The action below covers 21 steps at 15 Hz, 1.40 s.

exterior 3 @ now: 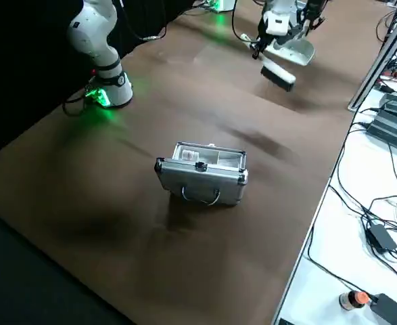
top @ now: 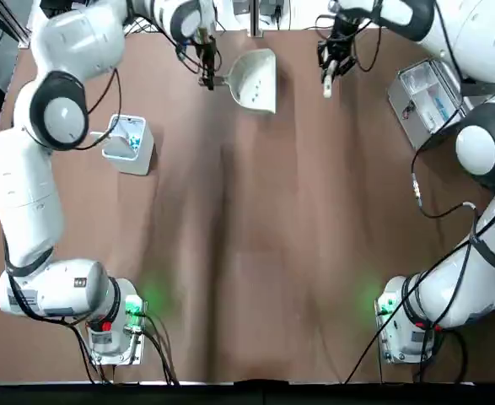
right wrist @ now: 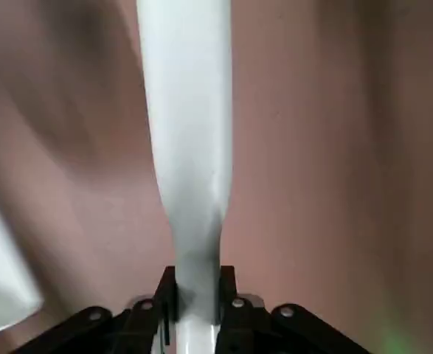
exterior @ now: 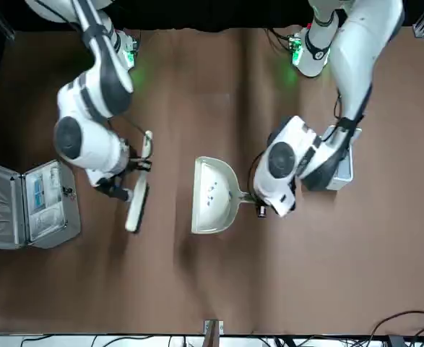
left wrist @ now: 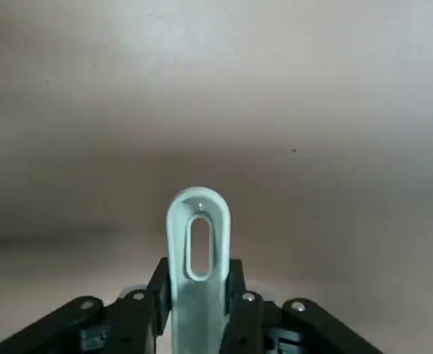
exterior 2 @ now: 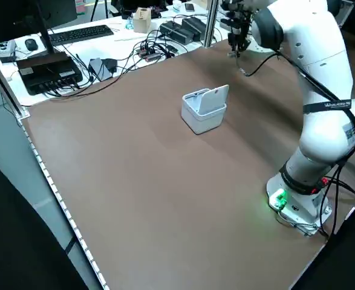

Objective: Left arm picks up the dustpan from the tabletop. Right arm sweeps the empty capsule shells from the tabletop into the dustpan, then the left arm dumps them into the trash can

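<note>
- Now the left gripper [top: 207, 76] is clamped on the dustpan [top: 255, 79] handle at the table's far edge; a few shells [exterior: 213, 189] lie in the scoop.
- Clamped on the brush [exterior: 137, 194], the right gripper [top: 329, 66] hangs right of the pan.
- Likely next: dumping. Keep the scoop level, then tilt only above the trash can [top: 129, 143].

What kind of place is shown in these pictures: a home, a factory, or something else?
Most likely a robotics lab or test room. Two robot arms are fixed to a brown table. Beside it, a bench holds a keyboard, cables and black electronics boxes. A silver metal case stands open on the table.
</note>
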Motion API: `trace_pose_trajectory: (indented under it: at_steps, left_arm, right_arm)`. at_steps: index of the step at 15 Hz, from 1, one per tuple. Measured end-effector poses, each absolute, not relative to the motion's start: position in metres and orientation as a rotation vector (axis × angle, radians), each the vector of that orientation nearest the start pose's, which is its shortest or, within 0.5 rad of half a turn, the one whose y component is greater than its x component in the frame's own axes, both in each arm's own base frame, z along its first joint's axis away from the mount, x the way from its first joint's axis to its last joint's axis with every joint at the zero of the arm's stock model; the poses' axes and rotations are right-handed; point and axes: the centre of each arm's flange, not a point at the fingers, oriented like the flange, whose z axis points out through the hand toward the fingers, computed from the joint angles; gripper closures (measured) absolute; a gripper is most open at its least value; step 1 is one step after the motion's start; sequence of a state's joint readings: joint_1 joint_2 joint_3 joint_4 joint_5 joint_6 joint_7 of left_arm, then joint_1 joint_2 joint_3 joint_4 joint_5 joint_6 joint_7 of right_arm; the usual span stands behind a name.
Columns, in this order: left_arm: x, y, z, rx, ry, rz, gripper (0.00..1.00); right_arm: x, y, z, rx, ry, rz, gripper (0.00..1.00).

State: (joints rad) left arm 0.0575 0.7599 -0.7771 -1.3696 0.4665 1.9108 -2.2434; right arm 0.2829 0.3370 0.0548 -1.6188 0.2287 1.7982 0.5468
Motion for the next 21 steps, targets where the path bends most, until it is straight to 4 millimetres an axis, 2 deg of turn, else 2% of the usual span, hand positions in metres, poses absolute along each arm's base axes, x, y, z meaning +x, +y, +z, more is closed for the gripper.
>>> trace_pose_trajectory:
  at_steps: [2,5,9,12,15,18,21]
  left_arm:
    - [0.642,-0.317,0.376,-2.317,-2.179,0.157,0.67]
    - [0.652,-0.279,0.41,-2.342,-2.193,0.202,0.67]
    - [0.654,-0.229,0.444,-2.393,-2.127,0.267,0.67]
    - [0.659,-0.19,0.459,-2.414,-2.114,0.288,0.67]
    - [0.665,-0.153,0.469,-2.449,-2.102,0.295,0.67]
    - [0.668,-0.116,0.477,-2.501,-2.05,0.299,0.67]
    - [0.669,-0.077,0.48,-2.525,-2.028,0.383,0.67]
  right_arm:
    - [0.609,0.193,0.418,-2.947,0.38,0.36,0.74]
    - [0.614,0.145,0.4,-2.947,0.3,0.393,0.74]
    - [0.599,0.109,0.362,-2.946,0.183,0.495,0.74]
    - [0.58,0.099,0.347,-2.948,0.167,0.534,0.74]
    - [0.555,0.099,0.336,-2.96,0.169,0.492,0.74]
    - [0.519,0.105,0.314,-2.979,0.155,0.454,0.74]
    - [0.49,0.121,0.301,-2.994,0.102,0.477,0.74]
